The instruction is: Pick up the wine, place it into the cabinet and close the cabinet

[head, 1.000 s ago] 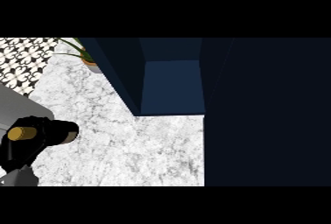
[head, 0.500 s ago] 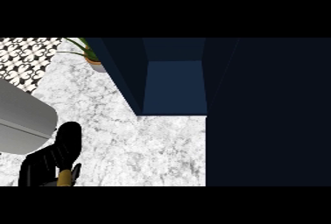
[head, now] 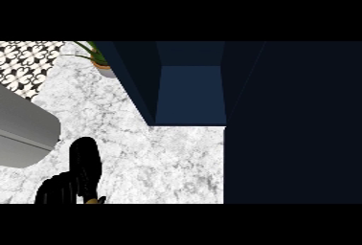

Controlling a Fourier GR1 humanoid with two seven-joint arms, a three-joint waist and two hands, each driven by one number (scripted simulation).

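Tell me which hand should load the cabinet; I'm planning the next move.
Left. The left hand is over the counter near the open cabinet, with a tan bit, perhaps the wine, beneath it. The right hand is out of view.

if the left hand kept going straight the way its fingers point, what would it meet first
The left hand points up the view over bare marble counter. The first thing in that line looks like the potted plant beside the open cabinet, though depth is unclear.
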